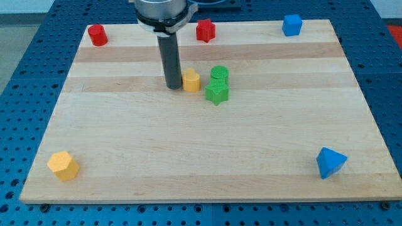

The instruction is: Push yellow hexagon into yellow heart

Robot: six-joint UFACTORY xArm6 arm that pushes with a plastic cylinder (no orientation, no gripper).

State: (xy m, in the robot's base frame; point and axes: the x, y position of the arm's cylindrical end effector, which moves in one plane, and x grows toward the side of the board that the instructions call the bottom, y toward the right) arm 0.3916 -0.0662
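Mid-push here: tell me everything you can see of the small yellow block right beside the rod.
The yellow block is small, matte, plastic-looking and rounded; its exact shape is hard to make out. It sits flat on the wooden board, above centre. My tip stands against its left side, apparently touching. Two green blocks lie just to its right, with a narrow gap.
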